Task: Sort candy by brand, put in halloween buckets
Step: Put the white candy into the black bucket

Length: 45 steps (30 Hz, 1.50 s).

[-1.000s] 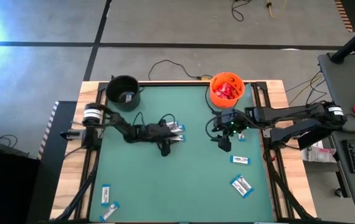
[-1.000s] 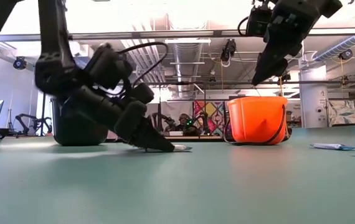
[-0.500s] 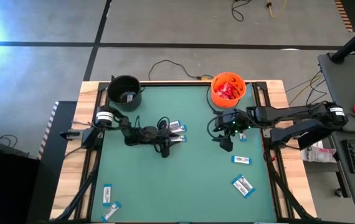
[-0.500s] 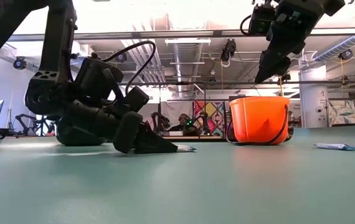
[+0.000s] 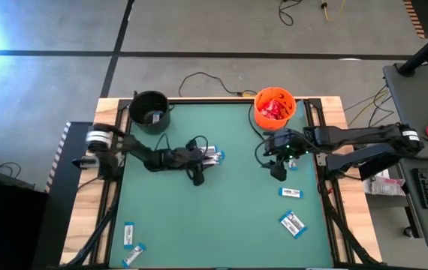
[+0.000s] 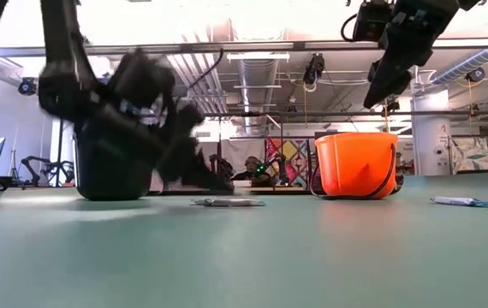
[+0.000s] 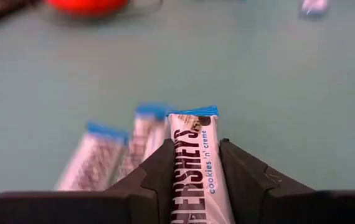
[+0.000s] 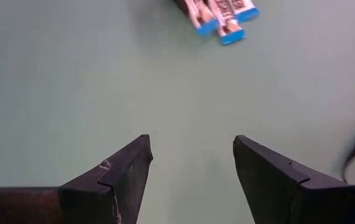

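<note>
My left gripper [image 5: 202,158] is mid-table, shut on a white-and-blue bar [image 7: 193,163]. Two more such bars [image 7: 112,155] lie flat on the green mat just beyond it, and they show in the low view as bars [image 6: 227,203] under the raised fingers. My right gripper [image 5: 277,170] hangs open, high above the mat and near the orange bucket [image 5: 274,106], which holds red packets. The black bucket [image 5: 150,111] stands at the far left corner. Loose bars lie right [image 5: 290,193], [image 5: 292,223] and near left [image 5: 127,234]. My left gripper pinches the white-and-blue bar between its two fingers, which lie along its long sides. The bar's blue-edged end [image 7: 194,114] sticks out past the fingertips [image 7: 165,158]. In the low view the fingers slant down from the table's left and are off the mat.
The wooden table frame [image 5: 313,127] borders the green mat. Both arms reach in from the sides. The mat's near middle is bare. A cable [image 5: 199,77] runs along the floor behind the table.
My left gripper, whose fingertips were down at the mat by the bars, has risen off it, tipping, and carries one bar while the other bars stay on the mat. My right gripper has drifted slightly toward the table's right.
</note>
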Each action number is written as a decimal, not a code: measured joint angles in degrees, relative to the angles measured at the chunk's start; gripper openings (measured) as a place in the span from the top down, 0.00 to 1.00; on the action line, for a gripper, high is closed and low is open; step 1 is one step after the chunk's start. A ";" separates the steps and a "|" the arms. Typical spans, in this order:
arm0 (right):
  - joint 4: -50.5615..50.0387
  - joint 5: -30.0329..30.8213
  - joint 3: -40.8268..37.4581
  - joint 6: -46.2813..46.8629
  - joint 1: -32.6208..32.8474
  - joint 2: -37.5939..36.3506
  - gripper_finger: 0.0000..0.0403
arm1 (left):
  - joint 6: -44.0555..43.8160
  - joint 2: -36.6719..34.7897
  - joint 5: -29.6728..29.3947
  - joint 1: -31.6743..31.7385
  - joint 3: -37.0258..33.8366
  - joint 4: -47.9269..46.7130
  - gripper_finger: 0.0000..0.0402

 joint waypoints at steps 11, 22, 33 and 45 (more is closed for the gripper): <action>-0.46 4.48 0.40 0.48 -0.02 -1.88 0.46 | 0.86 -30.14 -9.10 3.10 16.08 -51.79 0.77; 3.06 5.63 0.42 1.85 -0.02 -1.34 0.46 | -8.13 -36.24 -20.31 29.47 27.13 -88.19 0.77; 2.89 5.61 0.42 2.67 0.02 -1.28 0.46 | -8.50 -27.08 -10.64 48.79 26.68 -88.23 0.77; -1.45 3.60 0.42 6.96 1.15 -1.28 0.46 | -10.05 -19.63 -8.16 51.34 27.74 -89.93 0.57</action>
